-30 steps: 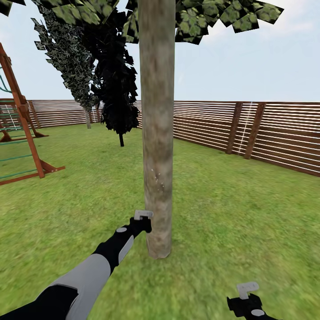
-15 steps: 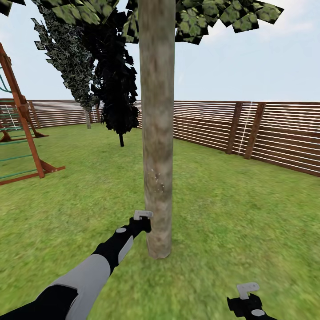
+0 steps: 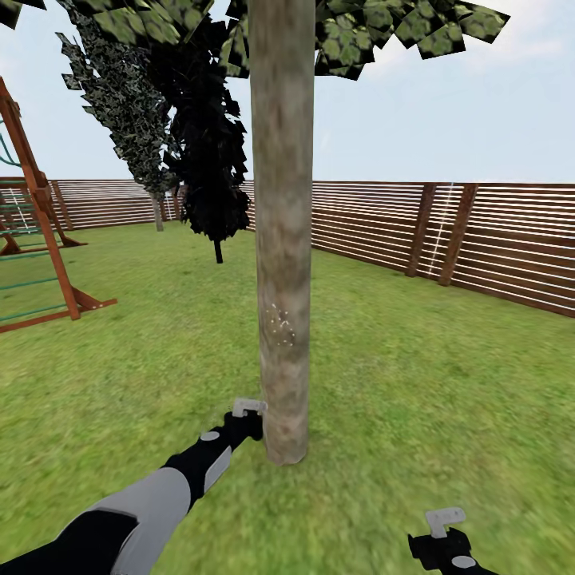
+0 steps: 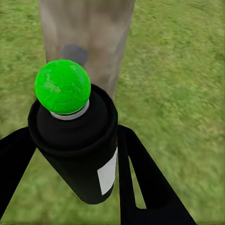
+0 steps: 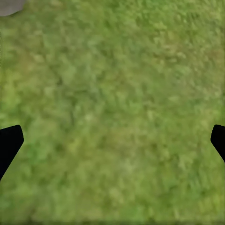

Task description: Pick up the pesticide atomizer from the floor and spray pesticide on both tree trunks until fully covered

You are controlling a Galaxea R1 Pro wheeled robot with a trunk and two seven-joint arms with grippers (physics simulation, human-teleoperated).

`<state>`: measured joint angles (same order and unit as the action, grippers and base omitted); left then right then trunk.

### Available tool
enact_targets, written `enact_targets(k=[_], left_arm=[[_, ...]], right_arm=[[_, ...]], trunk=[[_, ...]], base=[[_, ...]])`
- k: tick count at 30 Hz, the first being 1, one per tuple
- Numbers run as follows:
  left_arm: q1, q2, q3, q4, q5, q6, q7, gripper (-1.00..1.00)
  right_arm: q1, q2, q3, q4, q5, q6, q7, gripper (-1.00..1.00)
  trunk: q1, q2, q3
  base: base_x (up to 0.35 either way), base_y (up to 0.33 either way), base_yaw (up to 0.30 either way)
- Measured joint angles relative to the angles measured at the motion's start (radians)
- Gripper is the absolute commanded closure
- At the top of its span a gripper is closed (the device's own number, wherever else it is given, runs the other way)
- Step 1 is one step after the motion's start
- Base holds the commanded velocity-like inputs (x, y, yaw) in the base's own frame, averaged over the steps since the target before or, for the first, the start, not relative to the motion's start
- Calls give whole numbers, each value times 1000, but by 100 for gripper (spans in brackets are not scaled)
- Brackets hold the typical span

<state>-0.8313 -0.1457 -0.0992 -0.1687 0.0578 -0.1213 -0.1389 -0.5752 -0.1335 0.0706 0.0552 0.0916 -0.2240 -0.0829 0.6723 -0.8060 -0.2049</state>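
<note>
The lawn [image 3: 415, 399] ran out to a slatted fence [image 3: 495, 239], with a playset [image 3: 40, 263] at the left edge and two dark cone-shaped trees [image 3: 204, 160] behind. Directly ahead stood one tree, its trunk [image 3: 281, 239] rising into a leafy canopy [image 3: 399, 28]. A small cluster of pale specks [image 3: 279, 325] lay on the bark at mid-height; the rest of the visible trunk looked bare, so coverage was judged to be at an early stage. The left pincer [image 3: 249, 413] was low, just beside the trunk's foot, and was closed on the atomizer [image 4: 77, 145], a black bottle with a white label whose cap [image 4: 62, 86] rendered bright green and faced the trunk at close range. Pick-up was therefore done, and spraying of this trunk appeared to be in hand. The right pincer [image 3: 444, 521] hung over grass well apart from the trunk, fingers spread and empty. A second broad-leaved tree could not be made out, so its trunk presumably remained to be treated.
</note>
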Motion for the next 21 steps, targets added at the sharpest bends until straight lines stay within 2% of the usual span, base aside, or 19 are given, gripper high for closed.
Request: enact_targets(k=[5,9,15,18,21], left_arm=[[0,0,-1,33,0,-12,-1,100],[0,0,0,65,0,-56,-1,100],[0,0,0,100,1,-65,-1,100],[0,-1,-3,85,3,-62,-3,100],[0,-2,-5,24,4,-43,-4,100]], right_arm=[[0,0,0,0,0,0,0,-100],[0,0,0,0,0,0,0,-100],[0,0,0,0,0,0,0,-100],[1,0,0,0,0,0,0,-100],[1,0,0,1,0,0,0,-100]], trunk=[[0,0,0],[0,0,0],[0,0,0],[0,0,0],[0,0,0]], base=[[0,0,0],[0,0,0],[0,0,0],[0,0,0],[0,0,0]])
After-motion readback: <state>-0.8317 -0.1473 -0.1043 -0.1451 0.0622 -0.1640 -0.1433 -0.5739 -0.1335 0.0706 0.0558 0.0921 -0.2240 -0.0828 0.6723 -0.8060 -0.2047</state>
